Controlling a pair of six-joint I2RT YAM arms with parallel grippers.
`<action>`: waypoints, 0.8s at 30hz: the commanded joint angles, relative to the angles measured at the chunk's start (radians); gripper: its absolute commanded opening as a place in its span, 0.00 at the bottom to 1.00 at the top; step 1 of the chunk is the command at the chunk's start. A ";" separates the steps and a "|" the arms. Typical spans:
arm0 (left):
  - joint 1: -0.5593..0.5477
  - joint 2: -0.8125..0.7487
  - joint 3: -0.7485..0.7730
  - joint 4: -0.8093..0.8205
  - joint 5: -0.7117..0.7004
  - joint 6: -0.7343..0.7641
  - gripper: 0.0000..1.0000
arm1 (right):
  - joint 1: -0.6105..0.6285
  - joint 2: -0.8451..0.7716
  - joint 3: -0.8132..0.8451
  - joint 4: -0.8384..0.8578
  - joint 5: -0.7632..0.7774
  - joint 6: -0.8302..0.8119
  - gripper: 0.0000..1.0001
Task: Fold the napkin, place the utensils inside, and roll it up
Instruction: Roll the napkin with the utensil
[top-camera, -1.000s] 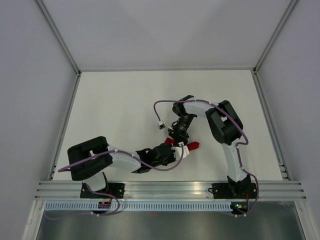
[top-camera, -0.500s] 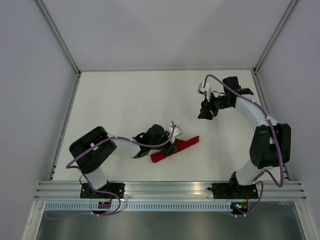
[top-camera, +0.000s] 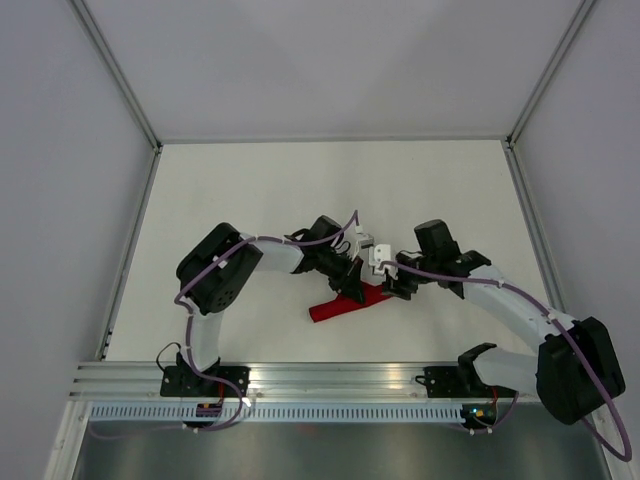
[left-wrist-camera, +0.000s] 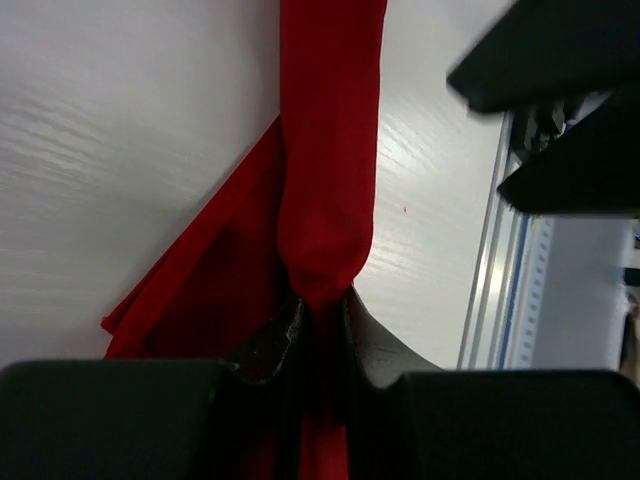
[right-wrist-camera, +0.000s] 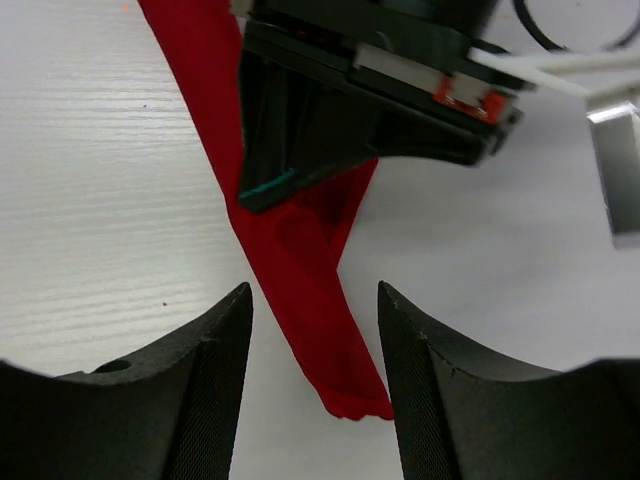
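The napkin (top-camera: 333, 309) lies on the white table as a narrow deep-red roll with a flat flap along one side. My left gripper (top-camera: 352, 288) is shut on one stretch of the roll (left-wrist-camera: 330, 150), the cloth pinched between its fingertips (left-wrist-camera: 318, 305). My right gripper (top-camera: 386, 287) faces it from the right, open, its fingers standing either side of the roll's free end (right-wrist-camera: 345, 385) without touching it. The left gripper's black body (right-wrist-camera: 350, 100) fills the top of the right wrist view. The utensils are out of view.
An aluminium rail (top-camera: 340, 380) runs along the near table edge, also seen as a rail (left-wrist-camera: 500, 300) in the left wrist view. Grey walls and frame posts (top-camera: 125, 95) enclose the table. Both wrists crowd close together over the napkin.
The right arm has moved back to the napkin's end, its jaws wider apart. The left arm has shifted farther in, still gripping the roll.
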 joint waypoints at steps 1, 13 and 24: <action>0.006 0.086 0.038 -0.263 0.020 0.031 0.02 | 0.085 -0.031 -0.056 0.134 0.105 -0.007 0.59; 0.020 0.146 0.107 -0.377 0.021 0.051 0.02 | 0.259 -0.043 -0.210 0.311 0.269 -0.021 0.65; 0.020 0.156 0.148 -0.408 0.014 0.061 0.02 | 0.382 -0.017 -0.245 0.335 0.335 -0.031 0.65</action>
